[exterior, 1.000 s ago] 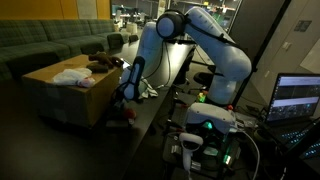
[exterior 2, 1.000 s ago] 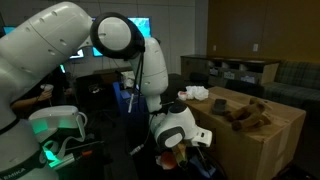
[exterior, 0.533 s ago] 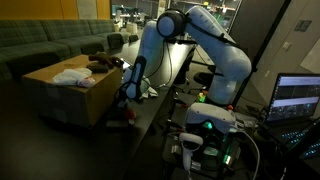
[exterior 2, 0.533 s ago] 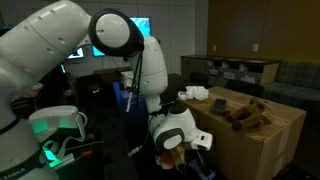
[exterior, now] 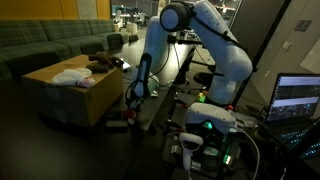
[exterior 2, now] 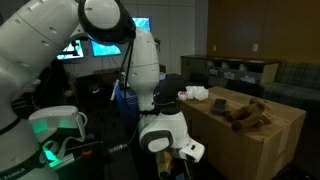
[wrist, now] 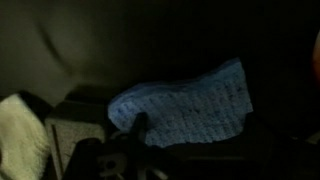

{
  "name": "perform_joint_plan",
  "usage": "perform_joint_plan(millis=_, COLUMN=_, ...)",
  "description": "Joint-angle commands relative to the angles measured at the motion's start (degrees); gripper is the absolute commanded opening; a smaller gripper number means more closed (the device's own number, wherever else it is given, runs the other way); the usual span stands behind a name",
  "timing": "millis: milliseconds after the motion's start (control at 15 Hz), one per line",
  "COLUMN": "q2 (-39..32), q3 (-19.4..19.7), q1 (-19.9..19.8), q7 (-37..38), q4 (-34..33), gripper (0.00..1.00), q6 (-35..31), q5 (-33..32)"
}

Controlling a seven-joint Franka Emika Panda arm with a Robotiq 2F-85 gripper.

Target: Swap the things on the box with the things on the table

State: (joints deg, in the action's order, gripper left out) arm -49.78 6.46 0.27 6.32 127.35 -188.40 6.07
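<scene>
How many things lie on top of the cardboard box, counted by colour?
White cloth: 1
Brown soft toy: 1
Dark grey block: 1
Total on the box: 3

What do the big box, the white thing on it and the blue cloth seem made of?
The box looks like matte tan cardboard: flat panels, straight edges. The white thing is probably soft fabric, crumpled into folds. The blue cloth seems knitted or woven; the wrist view shows a fine grid texture.
</scene>
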Motion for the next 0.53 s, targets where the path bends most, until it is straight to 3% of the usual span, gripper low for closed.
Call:
perform_joint_plan(millis=0, q2=3.04, q3=2.50, q1=4.22, q7=1.82, q4=5.34, gripper=1.00, q6=2.52, q5=2.52)
perform_joint_plan(millis=467, q2=6.32, q3=5.20, q1=7.53, q7=5.07, q4=8.01, gripper=1.00, q6=5.81, q5=4.08)
